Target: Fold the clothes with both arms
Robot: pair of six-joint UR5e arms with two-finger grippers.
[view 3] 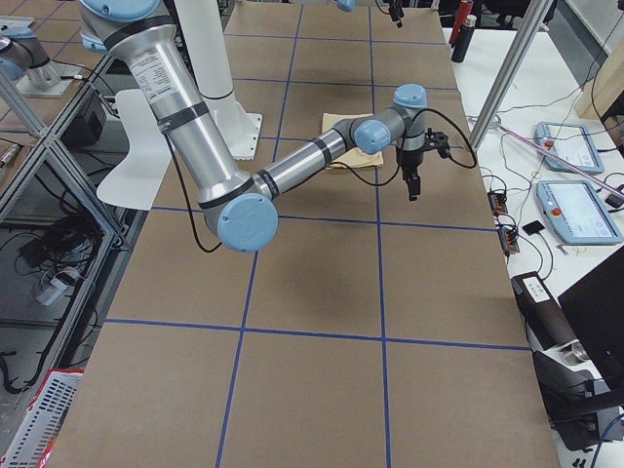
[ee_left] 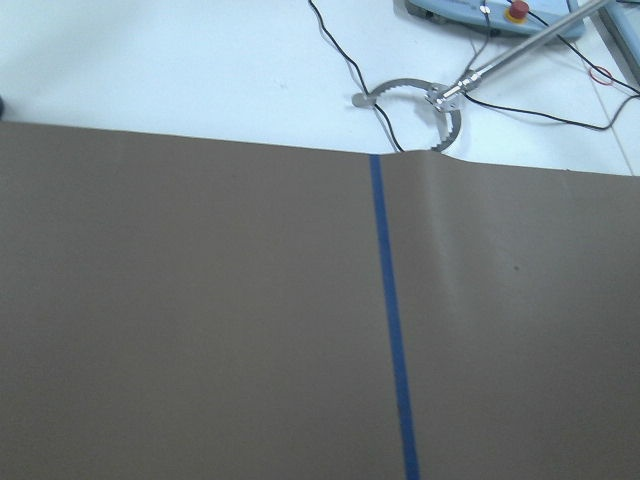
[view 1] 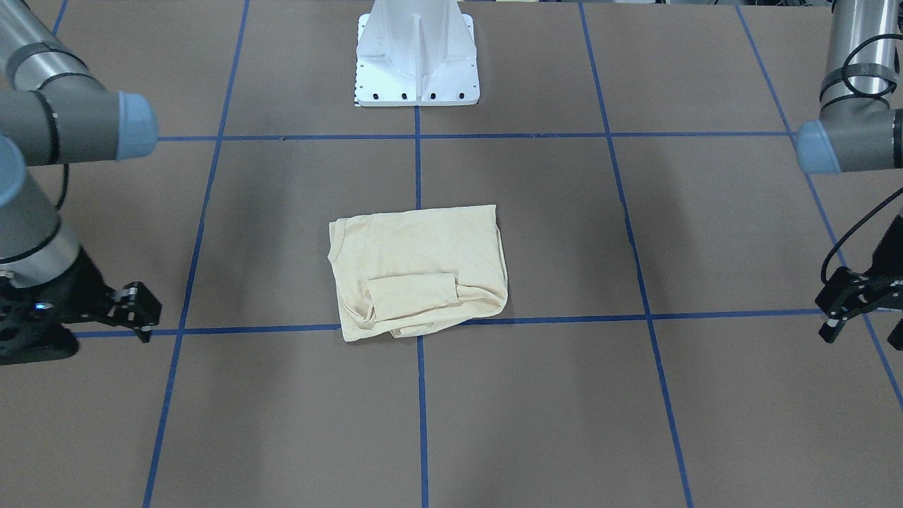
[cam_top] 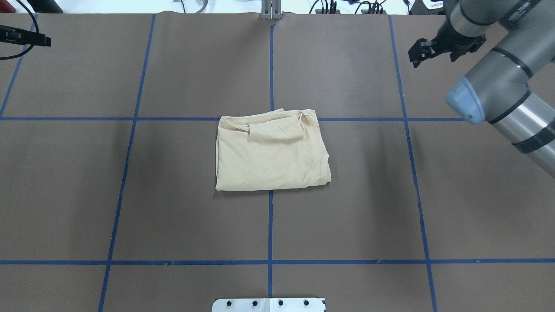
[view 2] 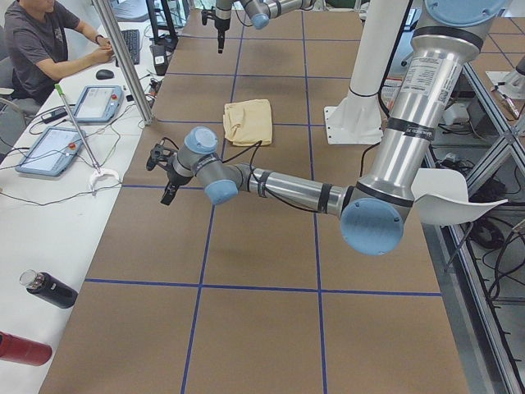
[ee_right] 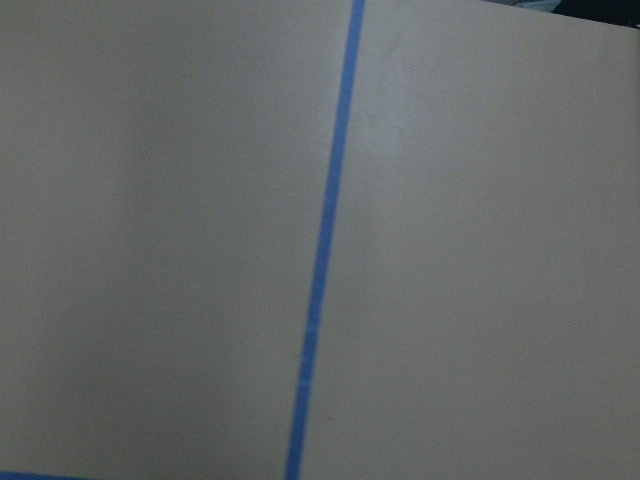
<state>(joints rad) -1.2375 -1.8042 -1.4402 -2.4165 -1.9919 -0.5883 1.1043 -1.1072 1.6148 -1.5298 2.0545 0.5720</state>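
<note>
The pale cream-yellow T-shirt point(view 1: 423, 254) lies folded into a rough rectangle at the table's middle, with a sleeve point(view 1: 413, 291) folded on top at its far edge. It also shows in the overhead view point(cam_top: 271, 162) and the left side view point(view 2: 248, 121). Its print and neck label are hidden. My right gripper point(view 1: 141, 310) is open and empty, well above the table far to the shirt's side; it also shows in the overhead view point(cam_top: 419, 51). My left gripper point(view 1: 832, 305) is open and empty, far off on the other side point(view 2: 160, 176). Neither touches the shirt.
The white pedestal base point(view 1: 416, 63) stands at the robot's edge. Blue tape lines point(cam_top: 271, 216) grid the brown table. Beyond the far edge is a white desk with teach pendants point(view 2: 98, 103), cables, a metal pole point(view 2: 123, 61), bottles point(view 2: 49, 289) and a seated operator point(view 2: 41, 41).
</note>
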